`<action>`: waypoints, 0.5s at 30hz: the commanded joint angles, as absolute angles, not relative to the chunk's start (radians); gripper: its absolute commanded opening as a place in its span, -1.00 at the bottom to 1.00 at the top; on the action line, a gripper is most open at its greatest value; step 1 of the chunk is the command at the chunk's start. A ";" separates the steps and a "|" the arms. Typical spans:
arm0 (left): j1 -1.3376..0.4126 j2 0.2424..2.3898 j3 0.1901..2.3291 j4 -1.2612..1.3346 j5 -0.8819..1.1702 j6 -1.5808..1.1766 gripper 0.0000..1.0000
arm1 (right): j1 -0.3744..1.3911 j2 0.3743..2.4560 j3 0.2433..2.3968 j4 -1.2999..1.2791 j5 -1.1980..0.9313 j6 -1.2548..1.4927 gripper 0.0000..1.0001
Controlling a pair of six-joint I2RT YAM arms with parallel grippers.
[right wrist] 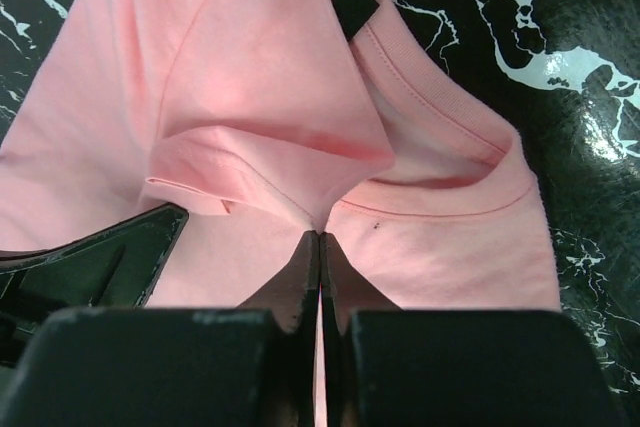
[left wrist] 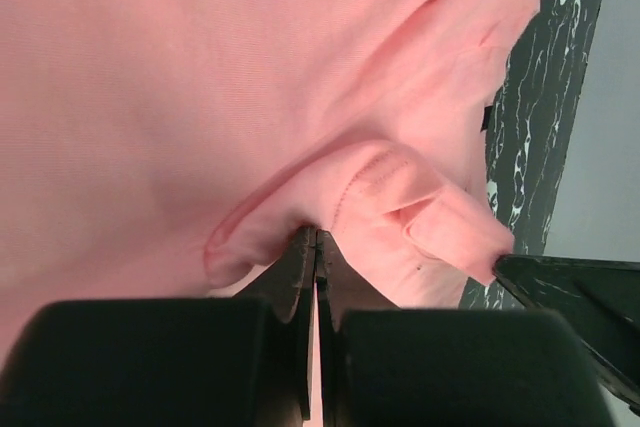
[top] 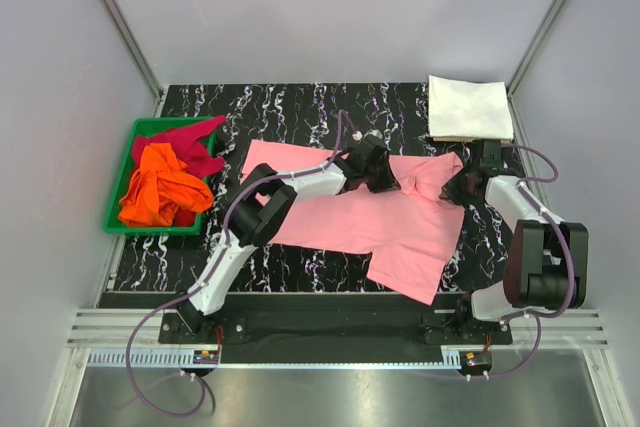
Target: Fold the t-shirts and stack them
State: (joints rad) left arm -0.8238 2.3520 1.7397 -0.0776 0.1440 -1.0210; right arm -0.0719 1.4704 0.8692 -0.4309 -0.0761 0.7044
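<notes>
A light pink t-shirt (top: 400, 232) lies spread across the black marbled table (top: 300, 107), its neck end toward the right. My left gripper (top: 396, 182) is shut on a raised fold of the pink cloth (left wrist: 200, 97), its fingertips (left wrist: 316, 239) pinching fabric beside a hem. My right gripper (top: 448, 188) is shut on the same shirt (right wrist: 250, 67) just below the collar (right wrist: 450, 202), pulling up a small peak. The two grippers sit close together near the shirt's neck. A folded white t-shirt (top: 468, 107) lies at the back right. Orange (top: 160, 187) and magenta-red (top: 190, 142) t-shirts lie crumpled in a tray.
The green plastic tray (top: 120, 172) stands at the table's left edge. Grey walls with metal posts close in the back and sides. A black label (right wrist: 354, 5) shows inside the pink collar. Bare table lies behind the pink shirt.
</notes>
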 commanded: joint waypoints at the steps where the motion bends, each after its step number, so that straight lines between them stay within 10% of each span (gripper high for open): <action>1: -0.819 2.247 1.720 -0.075 0.117 -0.965 -1.00 | -0.069 1.415 0.853 -0.436 -0.095 0.704 -1.00; 5: -0.822 2.188 1.692 -0.103 0.094 -0.908 -1.00 | -0.069 1.341 0.825 -0.457 -0.104 0.699 -1.00; 10: -0.837 2.125 1.657 -0.166 0.109 -0.828 -0.30 | -0.069 1.247 0.802 -0.488 -0.109 0.706 -1.00; 15: -0.857 2.099 1.592 -0.169 0.161 -0.812 -0.07 | -0.069 1.200 0.759 -0.503 -0.133 0.713 -1.00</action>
